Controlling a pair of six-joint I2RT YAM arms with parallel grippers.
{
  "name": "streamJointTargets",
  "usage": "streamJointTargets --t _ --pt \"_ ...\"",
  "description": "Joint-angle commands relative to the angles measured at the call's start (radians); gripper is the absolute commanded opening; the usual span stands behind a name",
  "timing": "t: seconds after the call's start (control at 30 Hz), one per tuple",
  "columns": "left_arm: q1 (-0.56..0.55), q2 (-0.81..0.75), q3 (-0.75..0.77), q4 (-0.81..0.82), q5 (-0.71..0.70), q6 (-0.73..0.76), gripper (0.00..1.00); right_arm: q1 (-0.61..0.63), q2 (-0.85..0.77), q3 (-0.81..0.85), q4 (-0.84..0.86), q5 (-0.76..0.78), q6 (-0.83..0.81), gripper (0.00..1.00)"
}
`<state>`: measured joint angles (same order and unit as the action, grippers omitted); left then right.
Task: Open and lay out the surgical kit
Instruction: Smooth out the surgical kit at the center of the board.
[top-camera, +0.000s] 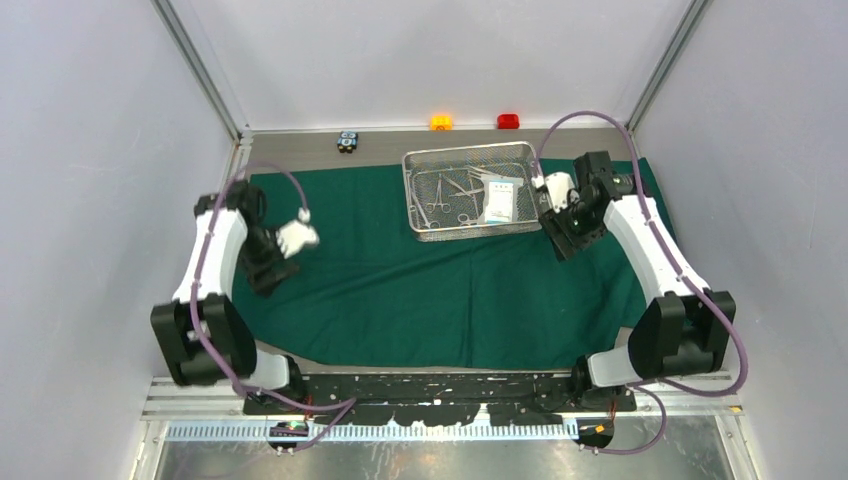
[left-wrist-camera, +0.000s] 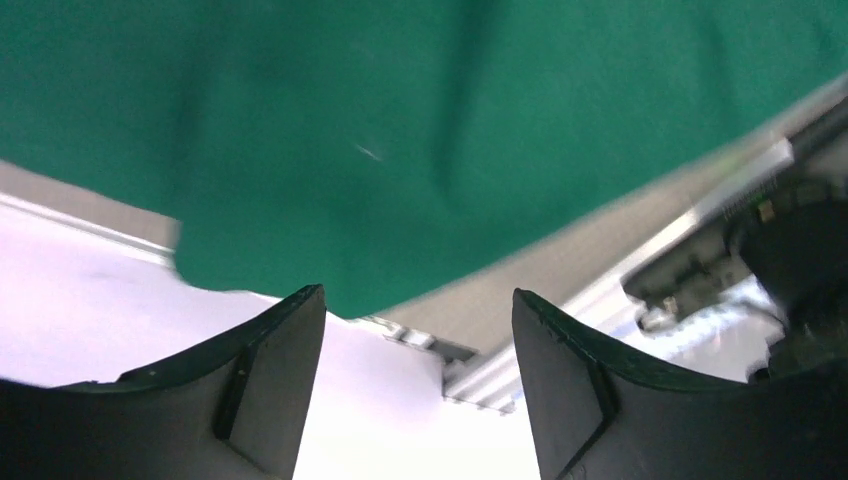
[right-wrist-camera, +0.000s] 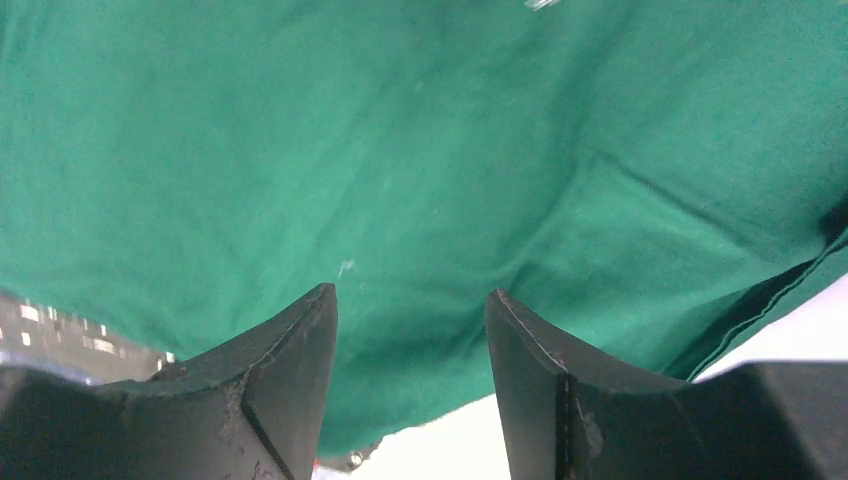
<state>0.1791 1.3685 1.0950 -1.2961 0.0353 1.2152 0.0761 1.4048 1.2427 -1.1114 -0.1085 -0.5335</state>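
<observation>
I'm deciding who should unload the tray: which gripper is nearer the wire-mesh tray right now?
Right. The right gripper hangs open just off the right end of the wire-mesh tray. The left gripper is far to the tray's left, over the left part of the green cloth.

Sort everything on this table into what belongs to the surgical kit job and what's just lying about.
Belongs to the job:
green cloth
wire-mesh tray
steel instruments, inside the tray
white-blue packet, inside the tray

Just lying about, at the far edge off the cloth:
orange block
red block
black-blue block
</observation>
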Motion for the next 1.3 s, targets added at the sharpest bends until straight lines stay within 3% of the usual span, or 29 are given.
streamJointTargets --t 0.0,0.13,0.33,0.5,0.63,0.87,1.03,1.13,1.27 --pt "0.007 0.211 0.235 0.156 0.228 -0.335 0.71 -0.041 0.07 0.093 0.225 0.074 0.212 0.61" --pt "0.005 0.428 0.391 0.289 0.252 -0.597 0.72 -0.097 0.149 0.162 0.315 0.056 0.314 0.61" --pt "-0.048 0.679 0.613 0.352 0.259 -0.839 0.78 -0.123 0.237 0.22 0.362 0.054 0.362 0.61" --pt "-0.152 0.735 0.627 0.464 0.102 -0.847 0.83 -0.145 0.26 0.217 0.364 0.042 0.352 0.61" --pt "-0.17 0.768 0.643 0.495 0.043 -0.841 0.84 -0.162 0.268 0.201 0.364 0.022 0.343 0.61" --pt "-0.171 0.786 0.647 0.556 0.035 -0.811 0.85 -0.186 0.285 0.189 0.362 0.005 0.324 0.6" --pt "-0.171 0.845 0.698 0.49 0.061 -0.77 0.85 -0.196 0.306 0.189 0.363 -0.001 0.317 0.6" --pt "-0.17 0.872 0.709 0.45 0.078 -0.755 0.8 -0.207 0.316 0.193 0.363 0.004 0.311 0.6" --pt "-0.17 0.888 0.702 0.424 0.105 -0.743 0.64 -0.221 0.33 0.212 0.359 0.005 0.305 0.59"
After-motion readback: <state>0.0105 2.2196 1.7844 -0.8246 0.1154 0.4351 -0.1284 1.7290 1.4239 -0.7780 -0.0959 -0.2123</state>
